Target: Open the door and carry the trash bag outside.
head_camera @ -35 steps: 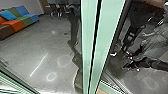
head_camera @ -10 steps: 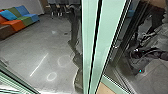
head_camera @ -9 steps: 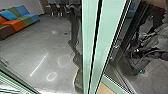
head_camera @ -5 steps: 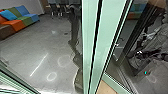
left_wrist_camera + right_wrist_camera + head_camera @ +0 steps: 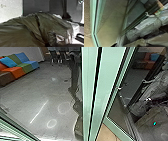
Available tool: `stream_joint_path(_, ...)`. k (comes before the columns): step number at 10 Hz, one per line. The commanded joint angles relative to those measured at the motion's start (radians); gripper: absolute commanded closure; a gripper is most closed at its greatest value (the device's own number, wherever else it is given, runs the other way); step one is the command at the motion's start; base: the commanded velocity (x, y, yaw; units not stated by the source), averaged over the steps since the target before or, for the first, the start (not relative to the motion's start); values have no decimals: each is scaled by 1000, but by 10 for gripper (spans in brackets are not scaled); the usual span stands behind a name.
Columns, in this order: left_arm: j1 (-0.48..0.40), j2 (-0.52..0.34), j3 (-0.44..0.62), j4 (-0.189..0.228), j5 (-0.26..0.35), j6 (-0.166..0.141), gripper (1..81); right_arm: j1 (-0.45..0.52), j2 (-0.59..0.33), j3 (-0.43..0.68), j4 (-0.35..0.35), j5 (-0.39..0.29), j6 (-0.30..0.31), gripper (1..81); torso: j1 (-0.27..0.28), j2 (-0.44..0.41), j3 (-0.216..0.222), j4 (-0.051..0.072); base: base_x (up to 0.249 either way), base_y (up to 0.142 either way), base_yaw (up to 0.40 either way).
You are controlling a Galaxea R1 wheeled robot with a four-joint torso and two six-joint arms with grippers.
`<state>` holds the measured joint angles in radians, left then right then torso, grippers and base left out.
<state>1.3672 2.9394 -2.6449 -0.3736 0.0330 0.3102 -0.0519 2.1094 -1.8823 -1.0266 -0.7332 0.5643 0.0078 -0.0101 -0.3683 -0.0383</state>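
Observation:
A green-framed glass door [image 5: 119,129] stands on the right of the head view, at an angle to the upright green posts [image 5: 90,92] beside it. Dark shapes and a small green light show in its glass. The right wrist view faces glass too, with a green frame [image 5: 93,22] and pale, wrinkled covering [image 5: 147,25]. Close to the left wrist camera is the olive-brown trash bag [image 5: 52,25], its crumpled folds drawn together. How the fingers of either gripper stand cannot be made out.
Beyond the glass on the left lie a grey floor [image 5: 30,102] and a sofa [image 5: 18,68] in orange, green and blue blocks. Dark chairs [image 5: 58,58] stand farther back. Tan flooring [image 5: 106,133] shows low beside the door's bottom rail.
The door's frame and bottom rail have shifted right, and the dark shapes in its glass have slid right. A colourful sofa now shows in that glass. The left part of the head view is unchanged.

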Motion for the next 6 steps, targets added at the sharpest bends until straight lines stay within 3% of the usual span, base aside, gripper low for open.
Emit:
stream_joint_path(1,-16,-6,3,-8,90,0,811,186,-87,-69,-135,-117,-12,10,0,0,0,0,0,0,0)
stream_joint_path(2,-16,-6,3,-10,90,0,811,188,-99,-69,-133,-117,-15,10,0,0,0,0,0,0,0)
stream_joint_path(3,-16,-6,3,-8,90,0,811,186,-104,-76,-133,-115,-30,10,0,0,0,-37,0,0,0)
stream_joint_path(4,-18,-6,3,-8,91,0,811,188,-104,-90,-133,-115,-37,10,0,0,0,-98,0,0,0)
stream_joint_path(5,-16,-6,3,-8,91,0,811,191,-104,-101,-132,-112,-47,10,0,0,0,-105,0,0,0)
stream_joint_path(6,-18,-8,3,-10,91,0,811,195,-108,-107,-124,-112,-49,10,0,0,0,-129,0,0,0)
